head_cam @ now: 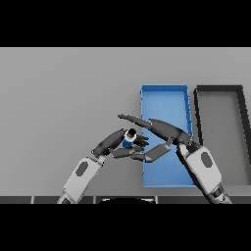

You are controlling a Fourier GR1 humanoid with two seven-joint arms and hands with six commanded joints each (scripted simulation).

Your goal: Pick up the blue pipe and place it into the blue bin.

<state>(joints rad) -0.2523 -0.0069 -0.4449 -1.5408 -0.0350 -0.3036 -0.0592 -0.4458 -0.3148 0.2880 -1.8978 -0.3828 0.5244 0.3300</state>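
Pipe (128, 139), small and blue with a dark top, sits at the centre of the frame, held by the curled fingers of the left hand (120, 143), just left of the blue bin (164, 96). The right hand (154, 128) reaches over the bin's left edge with straight, spread fingers, close to the pipe. A dark bin (219, 88) stands at the right on the grey table (63, 98).

Two robot arms have smooth white forearm shells, each bearing a dark grey oval inset on its upper face. Grey segments sit at the near end of each forearm. A dark grey collar forms each wrist. The left hand (119, 141) is dark grey to black, with slim, flat-sided fingers. The right hand (164, 131) has the same dark finish, with long tapering fingers and blocky, plate-like finger segments.
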